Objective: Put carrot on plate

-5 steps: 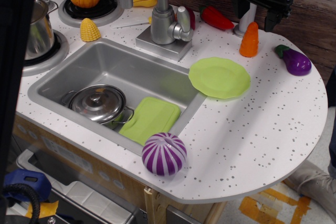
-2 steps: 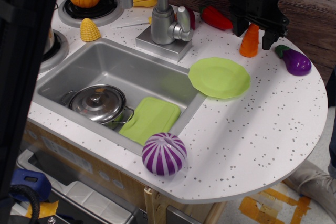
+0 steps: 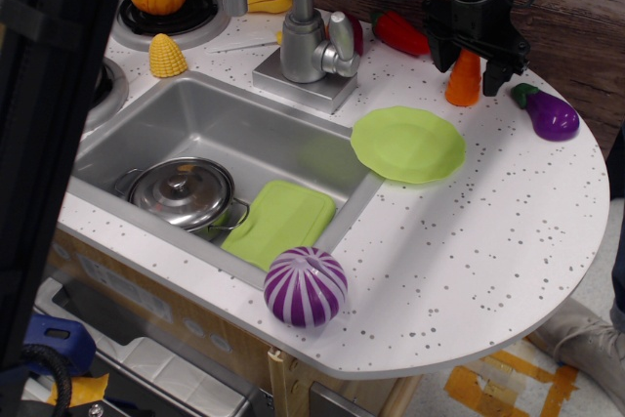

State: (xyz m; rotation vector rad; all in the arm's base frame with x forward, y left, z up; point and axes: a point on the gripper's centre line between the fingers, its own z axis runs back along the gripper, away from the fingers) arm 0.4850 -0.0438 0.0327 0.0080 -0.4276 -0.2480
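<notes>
The carrot [image 3: 464, 83] is a small orange cone standing upright on the speckled white counter at the back right. The lime-green round plate [image 3: 408, 145] lies flat on the counter, in front and to the left of the carrot, beside the sink. My black gripper [image 3: 472, 65] comes down from above and straddles the carrot's upper part, with one finger on each side. The jaws stand open, and the carrot's tip is hidden between them. The carrot's base rests on the counter.
A purple eggplant [image 3: 552, 116] lies right of the carrot and a red pepper [image 3: 402, 34] left of it. The faucet [image 3: 305, 38] stands behind the sink [image 3: 205, 114], which holds a lidded pot [image 3: 184, 192] and a green mat [image 3: 281, 222]. A purple striped ball [image 3: 306, 286] sits near the front edge. A dark blurred bar [image 3: 54, 124] blocks the left.
My gripper has come down from above the carrot until its fingers sit on either side of it. The carrot has not moved. The dark bar at the left has spread rightward.
</notes>
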